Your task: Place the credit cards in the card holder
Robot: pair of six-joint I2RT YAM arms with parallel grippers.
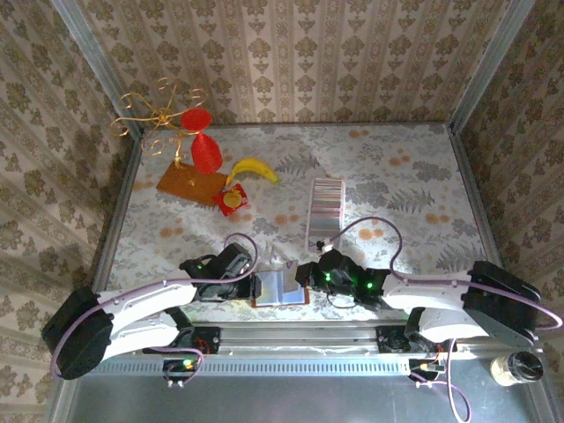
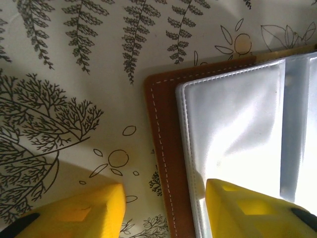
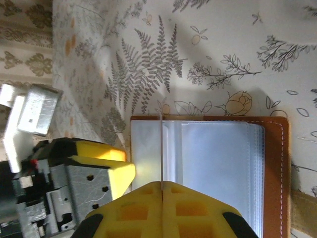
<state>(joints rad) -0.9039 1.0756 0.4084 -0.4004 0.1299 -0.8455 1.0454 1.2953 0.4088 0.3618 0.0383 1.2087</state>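
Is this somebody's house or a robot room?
Probably a robot test booth, not a house: a left arm and right arm are bolted to a metal rail, and wallpapered walls box in one table with props like a banana.

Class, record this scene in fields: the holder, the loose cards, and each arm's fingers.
holder: small brown leather folding wallet, lying open between the two arms, clear sleeves up
loose cards: strip of pale silver-grey rectangular cards, on the cloth beyond the wallet
left gripper: fingers apart, straddling the wallet's leather edge
right gripper: fingers shut on one thin card, edge-on above the open wallet
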